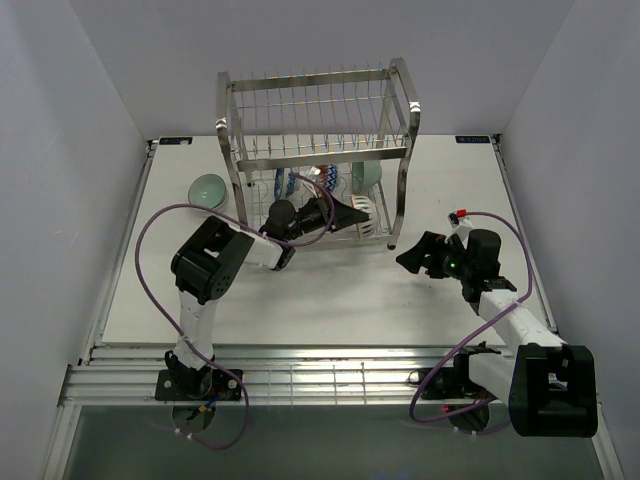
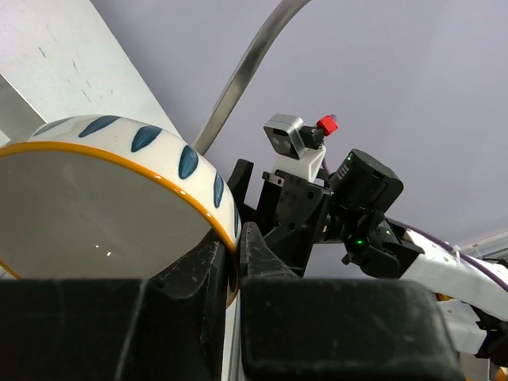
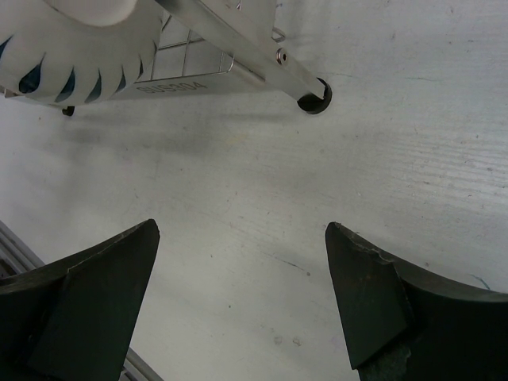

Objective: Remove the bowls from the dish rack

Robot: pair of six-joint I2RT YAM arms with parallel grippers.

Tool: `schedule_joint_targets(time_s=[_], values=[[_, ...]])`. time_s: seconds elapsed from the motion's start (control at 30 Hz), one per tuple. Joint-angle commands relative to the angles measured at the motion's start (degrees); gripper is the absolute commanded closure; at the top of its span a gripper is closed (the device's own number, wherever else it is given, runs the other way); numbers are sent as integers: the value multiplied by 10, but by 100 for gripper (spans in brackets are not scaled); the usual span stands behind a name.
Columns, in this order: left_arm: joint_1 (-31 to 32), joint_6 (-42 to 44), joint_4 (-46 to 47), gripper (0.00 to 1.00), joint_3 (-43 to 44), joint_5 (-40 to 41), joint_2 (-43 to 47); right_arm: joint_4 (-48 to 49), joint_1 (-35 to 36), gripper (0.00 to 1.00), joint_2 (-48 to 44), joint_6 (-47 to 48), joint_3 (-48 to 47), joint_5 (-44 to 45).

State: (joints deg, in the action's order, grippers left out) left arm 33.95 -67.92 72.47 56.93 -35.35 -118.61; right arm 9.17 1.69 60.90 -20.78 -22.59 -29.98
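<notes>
Withdrawal from the dish rack (image 1: pixel 404 120) should run level, left tool (image 2: pixel 235 262) clamped on the bowl (image 2: pixel 103 206) rim, right tool (image 3: pixel 240 230) open.

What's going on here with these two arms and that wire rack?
The left gripper is shut on the rim of a white ceramic bowl with blue teardrop marks and an orange edge, at the lower tier of the steel wire dish rack. The right gripper hangs open above the white table. A pale mint green bowl sits on the table left of the rack; a blue-and-white patterned bowl is in the rack.
</notes>
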Motion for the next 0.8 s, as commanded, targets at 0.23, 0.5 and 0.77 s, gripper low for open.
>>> schedule_joint_targets(time_s=[0.23,0.5,0.77], values=[[28,-39,21,100,-95,34,136,22,3,9,-9,6,4,-3],[59,-45,1,100,-157,31,217,17,3,9,-11,8,4,-3],[78,148,-310,100,-206,-12,424,16,4,9,-25,8,7,-3]])
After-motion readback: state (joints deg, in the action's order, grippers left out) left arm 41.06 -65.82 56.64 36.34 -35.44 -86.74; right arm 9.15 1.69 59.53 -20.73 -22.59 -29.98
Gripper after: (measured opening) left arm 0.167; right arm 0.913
